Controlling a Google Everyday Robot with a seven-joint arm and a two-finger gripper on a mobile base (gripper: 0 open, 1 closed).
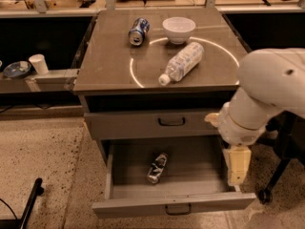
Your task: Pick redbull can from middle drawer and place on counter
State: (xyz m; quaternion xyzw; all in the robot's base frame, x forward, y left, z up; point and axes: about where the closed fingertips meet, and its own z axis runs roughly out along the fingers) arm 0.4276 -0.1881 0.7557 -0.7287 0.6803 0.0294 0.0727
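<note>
The redbull can (157, 168) is slim and silver-grey with dark markings. It lies on its side in the middle of the open middle drawer (171, 205), the lowest one, which is pulled out towards me. My gripper (237, 168) hangs cream-coloured below the big white arm, at the drawer's right side wall. It is to the right of the can and apart from it. The counter (107, 56) is the cabinet's grey-brown top with a thin white ring on it.
On the counter lie a blue-and-white can (137, 31), a white bowl (178, 29) and a clear bottle (182, 63) on its side. The drawer above (143, 124) is closed. A paper cup (38, 64) stands on a ledge at the left. A chair wheel (263, 195) is at the right.
</note>
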